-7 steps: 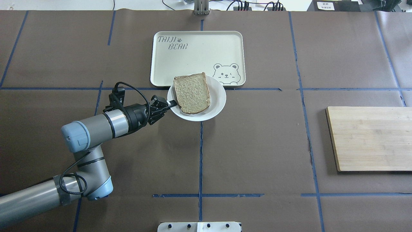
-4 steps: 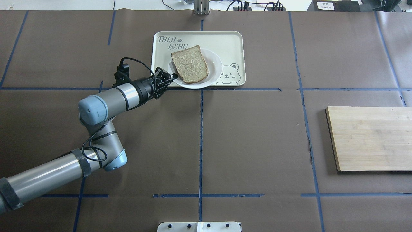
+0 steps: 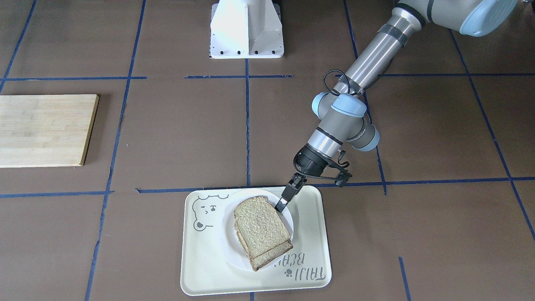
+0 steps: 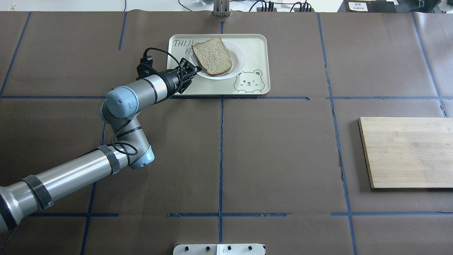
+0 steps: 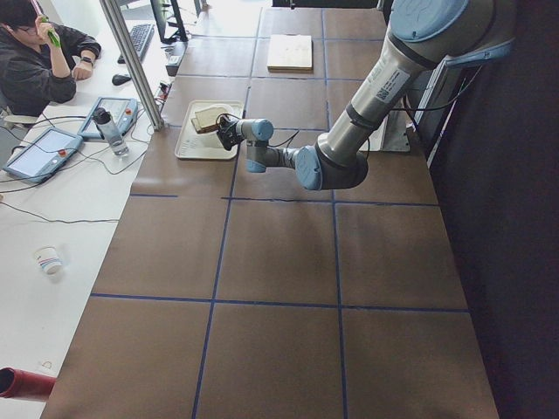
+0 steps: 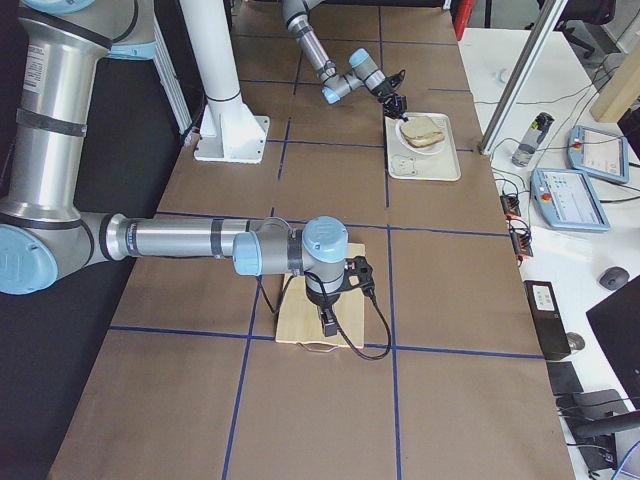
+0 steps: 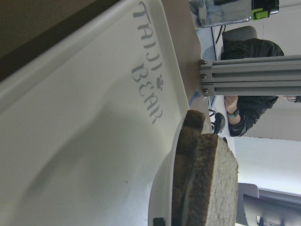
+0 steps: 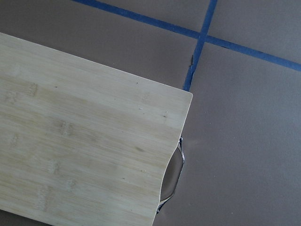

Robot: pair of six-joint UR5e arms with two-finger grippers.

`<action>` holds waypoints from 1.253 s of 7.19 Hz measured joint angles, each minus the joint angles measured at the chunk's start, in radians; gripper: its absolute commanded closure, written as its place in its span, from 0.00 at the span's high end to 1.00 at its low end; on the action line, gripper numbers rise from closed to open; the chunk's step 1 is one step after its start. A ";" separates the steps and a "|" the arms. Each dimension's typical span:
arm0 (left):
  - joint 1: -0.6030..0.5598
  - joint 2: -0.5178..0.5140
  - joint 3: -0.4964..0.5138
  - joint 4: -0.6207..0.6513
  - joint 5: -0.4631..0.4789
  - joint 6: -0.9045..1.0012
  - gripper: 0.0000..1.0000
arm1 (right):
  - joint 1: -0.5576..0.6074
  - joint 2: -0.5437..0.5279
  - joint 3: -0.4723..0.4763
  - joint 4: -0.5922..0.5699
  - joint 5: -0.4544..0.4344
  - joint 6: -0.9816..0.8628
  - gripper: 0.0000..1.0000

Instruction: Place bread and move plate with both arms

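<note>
The white plate (image 4: 239, 61) is over the middle of the cream bear tray (image 4: 255, 47); I cannot tell whether it rests on it. The tan bread (image 4: 212, 55) lies on the plate, and the front view shows a second slice under the bread (image 3: 261, 225). My left gripper (image 4: 194, 72) is shut on the plate's left rim, as the front view (image 3: 281, 205) also shows. The left wrist view shows the bread (image 7: 207, 188), plate (image 7: 162, 188) and tray (image 7: 70, 141). My right gripper (image 6: 328, 322) shows only in the exterior right view, over the wooden board; I cannot tell its state.
A bamboo cutting board (image 4: 407, 152) lies at the right of the table and fills the right wrist view (image 8: 70, 141). The white pedestal (image 3: 246, 29) stands at the robot's side. A person (image 5: 35, 61) sits beyond the table's far edge.
My left arm has carried the plate with the bread forward, from the tray's near edge to the tray's middle. The grip on the rim is unchanged.
</note>
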 measured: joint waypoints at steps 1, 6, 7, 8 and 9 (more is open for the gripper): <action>0.000 -0.010 0.021 0.000 0.000 0.001 0.30 | 0.000 0.000 0.000 0.000 0.000 0.000 1.00; -0.007 -0.016 0.031 0.001 -0.021 0.070 1.00 | 0.000 0.000 -0.001 0.000 0.000 0.000 1.00; -0.027 -0.012 0.021 0.004 -0.063 0.090 1.00 | 0.000 0.000 -0.001 0.000 0.000 0.000 1.00; -0.058 0.002 -0.005 0.021 -0.135 0.100 1.00 | 0.000 0.000 -0.001 0.000 0.000 0.000 1.00; -0.098 0.029 -0.057 0.077 -0.232 0.118 1.00 | 0.000 0.001 -0.001 0.000 0.000 0.000 1.00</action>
